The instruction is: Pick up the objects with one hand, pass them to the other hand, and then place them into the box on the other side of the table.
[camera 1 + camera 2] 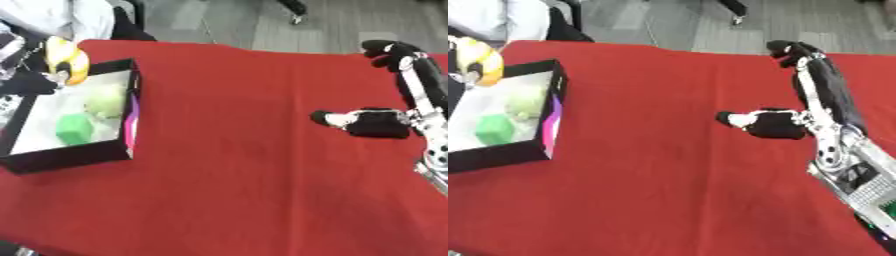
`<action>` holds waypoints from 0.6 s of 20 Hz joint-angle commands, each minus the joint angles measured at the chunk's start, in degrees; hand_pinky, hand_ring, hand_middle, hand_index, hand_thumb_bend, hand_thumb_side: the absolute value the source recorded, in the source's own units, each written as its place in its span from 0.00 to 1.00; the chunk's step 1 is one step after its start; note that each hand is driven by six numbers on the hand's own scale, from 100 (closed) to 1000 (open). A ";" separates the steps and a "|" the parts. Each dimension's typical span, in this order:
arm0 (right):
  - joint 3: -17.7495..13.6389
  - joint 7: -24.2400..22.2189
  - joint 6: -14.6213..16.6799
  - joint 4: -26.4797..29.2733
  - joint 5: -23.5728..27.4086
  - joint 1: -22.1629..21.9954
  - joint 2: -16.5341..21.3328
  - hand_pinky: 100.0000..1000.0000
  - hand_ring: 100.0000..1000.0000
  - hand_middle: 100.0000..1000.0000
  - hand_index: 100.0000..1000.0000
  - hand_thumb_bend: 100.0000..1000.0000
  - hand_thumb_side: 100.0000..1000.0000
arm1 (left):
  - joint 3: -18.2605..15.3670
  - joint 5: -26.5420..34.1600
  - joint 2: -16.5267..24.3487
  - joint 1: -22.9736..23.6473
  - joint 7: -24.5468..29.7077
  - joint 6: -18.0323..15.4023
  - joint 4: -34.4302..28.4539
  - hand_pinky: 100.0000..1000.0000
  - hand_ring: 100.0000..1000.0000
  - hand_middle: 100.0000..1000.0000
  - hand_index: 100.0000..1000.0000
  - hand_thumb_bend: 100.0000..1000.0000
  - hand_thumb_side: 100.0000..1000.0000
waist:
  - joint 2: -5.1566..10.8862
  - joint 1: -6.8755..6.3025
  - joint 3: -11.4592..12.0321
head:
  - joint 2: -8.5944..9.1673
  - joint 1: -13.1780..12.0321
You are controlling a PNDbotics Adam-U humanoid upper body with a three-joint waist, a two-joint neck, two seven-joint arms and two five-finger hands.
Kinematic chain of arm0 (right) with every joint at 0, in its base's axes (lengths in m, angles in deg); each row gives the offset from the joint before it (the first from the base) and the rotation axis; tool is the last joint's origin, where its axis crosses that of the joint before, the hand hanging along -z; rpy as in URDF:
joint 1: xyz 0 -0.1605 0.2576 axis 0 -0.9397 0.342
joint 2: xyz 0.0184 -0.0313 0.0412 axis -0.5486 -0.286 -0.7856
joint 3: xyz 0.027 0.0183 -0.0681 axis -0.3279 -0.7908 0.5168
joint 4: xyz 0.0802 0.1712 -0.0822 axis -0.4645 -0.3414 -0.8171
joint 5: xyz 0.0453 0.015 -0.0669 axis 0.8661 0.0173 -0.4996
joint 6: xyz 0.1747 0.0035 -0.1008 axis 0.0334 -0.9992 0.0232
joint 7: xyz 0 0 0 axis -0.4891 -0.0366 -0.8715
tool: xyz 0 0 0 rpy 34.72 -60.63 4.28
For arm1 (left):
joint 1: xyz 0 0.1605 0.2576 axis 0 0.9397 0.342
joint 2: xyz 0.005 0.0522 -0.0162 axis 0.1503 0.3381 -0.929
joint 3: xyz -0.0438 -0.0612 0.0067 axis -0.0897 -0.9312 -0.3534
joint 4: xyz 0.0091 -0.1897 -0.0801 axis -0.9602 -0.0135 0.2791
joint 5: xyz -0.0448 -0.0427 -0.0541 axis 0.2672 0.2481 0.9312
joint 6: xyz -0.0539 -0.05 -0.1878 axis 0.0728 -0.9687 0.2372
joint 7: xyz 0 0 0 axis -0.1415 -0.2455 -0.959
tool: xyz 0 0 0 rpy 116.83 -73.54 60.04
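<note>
While yellow object (68, 60) hangs over box (131, 110) far-left corner, left hand (31, 82) mostly hidden, grip unreadable. Looks light, smooth, possibly slippery; best held around middle. Right hand (372, 122) open, empty.

Right robot hand (376, 123) fingers open, pointing left, R arm bent; left robot hand (31, 82) unclear

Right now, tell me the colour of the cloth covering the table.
Red; the tablecloth shows best in the left eye view.
</note>
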State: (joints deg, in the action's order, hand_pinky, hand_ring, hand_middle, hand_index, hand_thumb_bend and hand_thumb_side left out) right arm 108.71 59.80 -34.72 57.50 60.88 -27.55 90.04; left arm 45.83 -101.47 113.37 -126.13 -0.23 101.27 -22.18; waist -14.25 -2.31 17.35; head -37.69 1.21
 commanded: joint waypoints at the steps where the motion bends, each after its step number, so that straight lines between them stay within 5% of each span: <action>1: -0.97 0.88 0.27 0.86 0.48 0.44 0.56 0.82 0.75 0.72 0.83 0.82 0.20 | -0.76 -1.39 1.30 -0.78 0.67 -0.92 1.36 0.52 0.46 0.35 0.42 0.00 0.21 | 0.27 0.92 0.14 | 0.06 0.03; 4: -0.98 1.27 0.52 0.86 0.72 0.27 0.34 0.82 0.75 0.72 0.83 0.82 0.20 | -0.41 -3.60 0.51 -0.97 3.63 -2.80 3.45 0.69 0.63 0.57 0.67 0.00 0.23 | 0.26 1.34 -0.01 | -0.06 0.72; 8: -1.07 1.68 0.75 0.86 0.96 0.05 0.11 0.82 0.75 0.72 0.83 0.82 0.20 | -0.29 -9.64 -0.52 -1.33 6.46 -6.22 5.88 0.78 0.76 0.81 0.84 0.00 0.24 | 0.26 1.75 -0.33 | -0.59 1.86; 12: -1.21 2.07 1.01 0.86 1.14 -0.13 0.16 0.82 0.75 0.72 0.82 0.82 0.20 | -1.02 -14.99 -0.90 -1.55 7.87 -7.71 7.48 0.87 0.83 0.90 0.95 0.00 0.50 | 0.26 1.78 -0.51 | -0.93 2.19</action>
State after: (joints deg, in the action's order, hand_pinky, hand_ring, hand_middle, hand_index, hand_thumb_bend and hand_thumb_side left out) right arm 108.40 61.45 -33.72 57.50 61.86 -28.07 89.51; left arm 45.93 -114.78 111.04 -126.41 7.30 94.10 -14.80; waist -14.25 -1.02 16.84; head -38.35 3.25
